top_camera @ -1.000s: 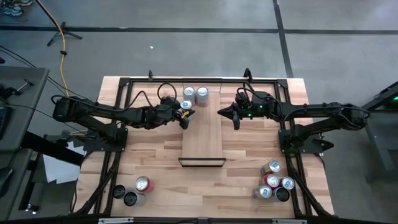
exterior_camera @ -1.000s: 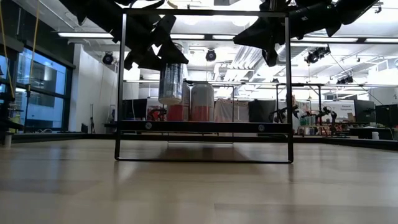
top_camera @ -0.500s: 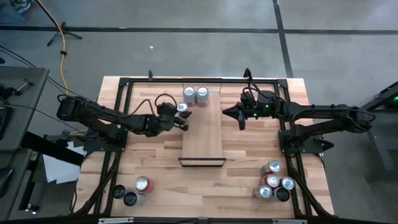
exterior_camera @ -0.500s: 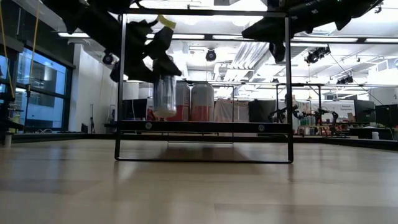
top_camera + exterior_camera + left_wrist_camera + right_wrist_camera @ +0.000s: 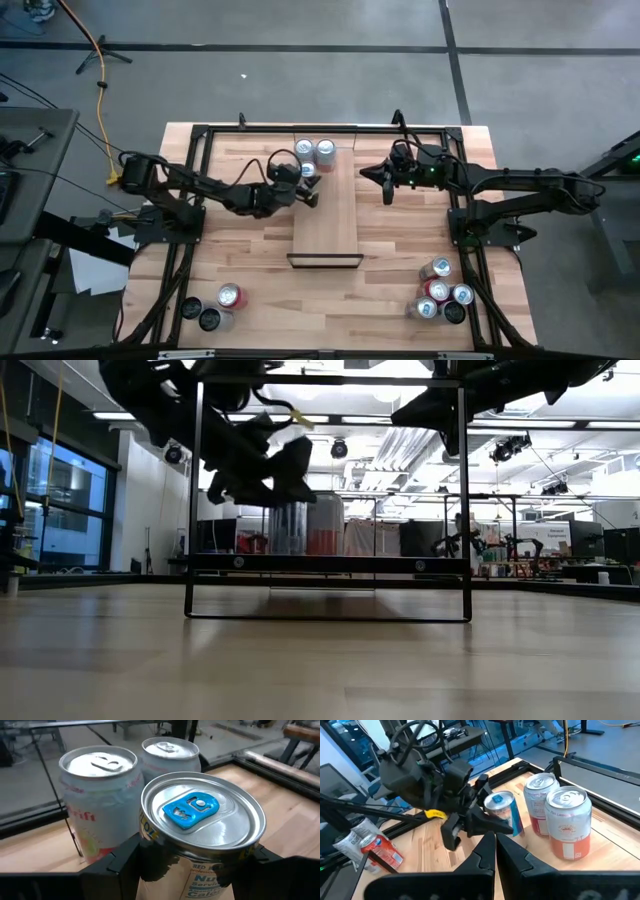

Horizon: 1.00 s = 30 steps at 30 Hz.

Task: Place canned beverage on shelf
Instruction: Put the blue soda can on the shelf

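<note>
A silver can with a blue tab (image 5: 200, 820) is held in my left gripper (image 5: 306, 184), over the left side of the shelf (image 5: 330, 225) near its far end. The shelf is a narrow light-wood plank in a thin black frame (image 5: 325, 563). Two red-and-white cans (image 5: 303, 150) (image 5: 325, 150) stand on the shelf's far end, just beyond the held can. My right gripper (image 5: 386, 186) hangs shut above the table, to the right of the shelf, touching nothing. My left gripper pinches the can's side wall (image 5: 162, 870) just below the rim, one finger (image 5: 117, 867) on each side. The fingers come nearly level from the table's left. The can stays upright, close beside the two standing cans. I cannot tell whether its bottom (image 5: 288, 550) touches the shelf.
A few more cans stand at the table's near left (image 5: 225, 298), and a cluster at the near right (image 5: 442, 292). A black metal frame (image 5: 200, 140) runs around the tabletop. Bare shelf surface lies toward the near end (image 5: 327, 240).
My left gripper has come down and slightly toward the table's right with the can. The can has sunk from well above the shelf to about shelf level, next to the two standing cans. My right gripper has drawn back a little toward the right, still shut.
</note>
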Each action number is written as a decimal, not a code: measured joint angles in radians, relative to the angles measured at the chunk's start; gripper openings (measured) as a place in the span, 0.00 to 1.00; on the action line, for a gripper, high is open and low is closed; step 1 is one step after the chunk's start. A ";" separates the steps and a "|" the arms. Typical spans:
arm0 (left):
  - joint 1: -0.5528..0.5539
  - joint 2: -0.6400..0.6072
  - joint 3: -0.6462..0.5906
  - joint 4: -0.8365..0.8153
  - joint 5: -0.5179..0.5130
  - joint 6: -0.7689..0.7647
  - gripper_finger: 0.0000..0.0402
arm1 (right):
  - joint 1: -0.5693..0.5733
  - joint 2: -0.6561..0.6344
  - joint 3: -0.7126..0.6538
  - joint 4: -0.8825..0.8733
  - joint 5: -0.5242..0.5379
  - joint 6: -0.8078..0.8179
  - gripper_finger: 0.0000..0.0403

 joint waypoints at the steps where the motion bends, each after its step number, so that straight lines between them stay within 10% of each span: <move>1: 0.001 0.004 0.004 0.003 0.008 0.013 0.47 | 0.000 0.000 0.000 -0.004 0.000 -0.005 0.00; 30: 0.001 -0.016 0.002 0.004 0.030 0.159 0.62 | 0.000 0.000 0.000 -0.013 0.008 -0.023 0.00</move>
